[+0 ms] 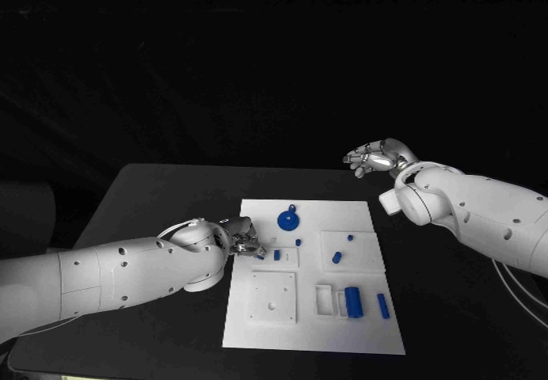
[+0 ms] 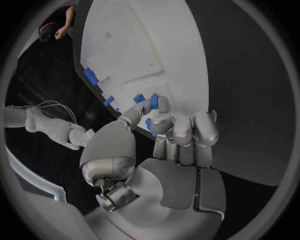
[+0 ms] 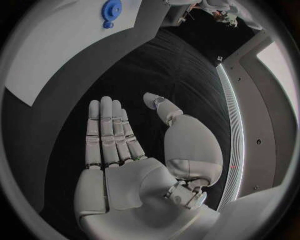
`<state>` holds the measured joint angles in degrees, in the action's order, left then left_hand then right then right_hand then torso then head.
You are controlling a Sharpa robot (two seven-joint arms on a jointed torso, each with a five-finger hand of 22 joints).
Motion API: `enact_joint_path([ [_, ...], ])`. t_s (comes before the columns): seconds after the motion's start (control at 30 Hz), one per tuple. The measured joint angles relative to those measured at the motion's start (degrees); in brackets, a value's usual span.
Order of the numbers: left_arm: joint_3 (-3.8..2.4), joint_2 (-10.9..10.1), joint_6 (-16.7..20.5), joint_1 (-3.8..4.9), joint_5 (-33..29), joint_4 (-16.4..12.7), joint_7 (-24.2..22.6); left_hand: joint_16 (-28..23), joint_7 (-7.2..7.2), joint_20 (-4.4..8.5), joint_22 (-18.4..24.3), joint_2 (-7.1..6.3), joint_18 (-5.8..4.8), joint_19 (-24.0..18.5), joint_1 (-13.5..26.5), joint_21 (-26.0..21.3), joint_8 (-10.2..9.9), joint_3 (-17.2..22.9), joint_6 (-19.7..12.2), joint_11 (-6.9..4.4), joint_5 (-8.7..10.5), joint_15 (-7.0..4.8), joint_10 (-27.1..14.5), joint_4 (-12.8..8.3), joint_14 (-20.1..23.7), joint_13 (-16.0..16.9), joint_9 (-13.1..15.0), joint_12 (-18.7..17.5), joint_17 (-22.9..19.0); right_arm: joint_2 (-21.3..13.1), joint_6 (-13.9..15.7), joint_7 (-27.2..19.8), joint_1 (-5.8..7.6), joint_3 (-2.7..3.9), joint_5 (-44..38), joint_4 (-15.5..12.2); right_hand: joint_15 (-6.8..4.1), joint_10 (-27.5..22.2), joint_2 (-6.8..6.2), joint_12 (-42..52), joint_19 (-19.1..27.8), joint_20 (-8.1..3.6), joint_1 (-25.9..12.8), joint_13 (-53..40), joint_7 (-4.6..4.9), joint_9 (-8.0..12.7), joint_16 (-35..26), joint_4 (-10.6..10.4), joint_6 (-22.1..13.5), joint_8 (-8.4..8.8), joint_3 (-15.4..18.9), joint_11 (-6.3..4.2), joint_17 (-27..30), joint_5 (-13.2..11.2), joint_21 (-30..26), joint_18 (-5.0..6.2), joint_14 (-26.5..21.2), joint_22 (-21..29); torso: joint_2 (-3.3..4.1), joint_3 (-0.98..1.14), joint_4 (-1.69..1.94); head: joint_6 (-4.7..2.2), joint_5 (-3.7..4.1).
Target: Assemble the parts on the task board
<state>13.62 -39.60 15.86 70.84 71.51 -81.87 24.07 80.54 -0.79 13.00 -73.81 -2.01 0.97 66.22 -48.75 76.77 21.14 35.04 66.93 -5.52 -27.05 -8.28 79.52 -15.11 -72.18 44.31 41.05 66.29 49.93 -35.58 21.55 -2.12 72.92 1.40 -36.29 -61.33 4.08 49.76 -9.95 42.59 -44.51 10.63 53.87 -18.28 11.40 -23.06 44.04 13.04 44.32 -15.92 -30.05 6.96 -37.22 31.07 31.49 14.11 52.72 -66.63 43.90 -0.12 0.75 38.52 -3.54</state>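
Two robot hands differ: our left robot hand [image 1: 237,237] pinches a small blue plastic part [image 2: 152,102] over the flat white task board [image 1: 343,332] for seating, while our right robot hand [image 1: 374,157] waits open-fingered and empty, clear above the black surface [image 1: 160,198].

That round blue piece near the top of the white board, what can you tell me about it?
The blue gear looks like matte plastic: a round disc with a toothed rim, seen best in the right wrist view, with a small hole at its centre. It lies flat at the far end of the task board, a small blue tab beside it on the far side. Neither hand touches it; the left hand works nearby at smaller blue parts.
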Motion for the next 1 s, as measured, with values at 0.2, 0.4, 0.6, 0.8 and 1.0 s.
enact_joint_path([
  [0.2,-0.01,0.06,-0.08,0.0,0.38,0.39,-0.17,0.0,0.06,0.1,0.0,0.0,0.0,-0.11,0.0,0.0,0.06,0.0,-0.06,0.0,0.0,0.0,0.0,-0.01,-0.01,0.0,0.0,0.0,0.0,0.0,-0.01,0.0,0.0,0.0,0.0,0.02,0.0,0.0,0.0,0.0,0.0,0.0,0.0,0.03,0.0,0.0,0.0,0.0,0.01,0.0,0.0,0.0,0.0,0.0,0.0,0.0,0.0,0.0,0.0,0.02,-0.02,0.07,-0.08],
  [0.4,-0.08,-0.05,-0.15,0.02,0.1,0.42,-0.23,0.0,0.08,0.1,0.0,0.0,0.0,-0.11,0.0,0.11,0.67,-0.08,-0.08,0.0,-0.29,-0.01,0.0,-0.08,-0.02,0.0,-0.13,0.0,-0.01,0.02,-0.02,0.0,-0.01,0.0,0.0,0.02,0.0,0.0,0.0,0.0,0.0,0.0,0.0,0.06,-0.01,0.0,0.0,0.0,0.01,0.0,0.0,0.0,0.05,0.0,0.0,0.0,0.0,0.01,0.0,0.03,-0.02,0.12,-0.09],
  [0.6,-0.11,-0.15,-0.49,0.13,-1.83,0.21,-0.08,0.0,0.16,-0.12,0.14,0.2,0.0,-0.32,0.21,0.22,1.01,-0.15,-0.16,0.0,0.11,-0.01,0.0,-0.15,-0.02,-0.01,-0.19,0.27,-0.16,-0.04,-0.03,0.0,-0.02,0.0,0.0,0.06,0.0,0.0,0.0,0.0,0.0,0.0,0.0,0.05,-0.02,-0.01,0.0,0.0,0.02,0.0,0.0,0.0,0.05,0.0,0.0,0.0,0.0,-0.04,-0.01,0.08,-0.04,0.23,-0.11],
  [0.8,-0.15,-0.12,-0.74,0.2,-3.53,0.35,0.12,-0.45,-0.02,-0.2,0.62,0.2,0.01,-0.41,0.21,-0.07,1.22,0.22,0.02,0.0,1.65,-0.01,0.0,0.22,-0.02,-0.46,-0.84,0.27,-0.59,0.0,-0.05,0.0,-0.04,0.0,0.0,0.07,0.0,0.0,0.0,0.0,0.0,0.0,0.0,0.12,-0.03,0.05,0.0,0.0,0.03,0.0,0.0,0.0,0.04,0.0,0.0,0.0,0.0,-0.04,-0.02,0.07,-0.03,0.18,-0.12],
  [1.0,-0.14,-0.03,-0.98,0.23,-4.34,0.41,0.31,-0.86,-0.02,-0.21,1.18,-1.81,0.03,-0.4,0.36,-0.45,4.86,0.73,0.02,0.0,7.67,-0.02,0.0,3.1,-0.03,-1.15,-1.56,0.27,-0.92,-0.02,-0.07,0.0,-0.06,0.0,0.0,0.11,0.0,0.0,0.0,0.0,0.0,0.0,0.0,0.12,-0.03,0.05,0.0,0.0,0.03,-0.21,0.0,0.0,0.04,0.0,0.0,0.0,0.0,-0.03,-0.02,0.11,0.0,0.16,-0.12],
])
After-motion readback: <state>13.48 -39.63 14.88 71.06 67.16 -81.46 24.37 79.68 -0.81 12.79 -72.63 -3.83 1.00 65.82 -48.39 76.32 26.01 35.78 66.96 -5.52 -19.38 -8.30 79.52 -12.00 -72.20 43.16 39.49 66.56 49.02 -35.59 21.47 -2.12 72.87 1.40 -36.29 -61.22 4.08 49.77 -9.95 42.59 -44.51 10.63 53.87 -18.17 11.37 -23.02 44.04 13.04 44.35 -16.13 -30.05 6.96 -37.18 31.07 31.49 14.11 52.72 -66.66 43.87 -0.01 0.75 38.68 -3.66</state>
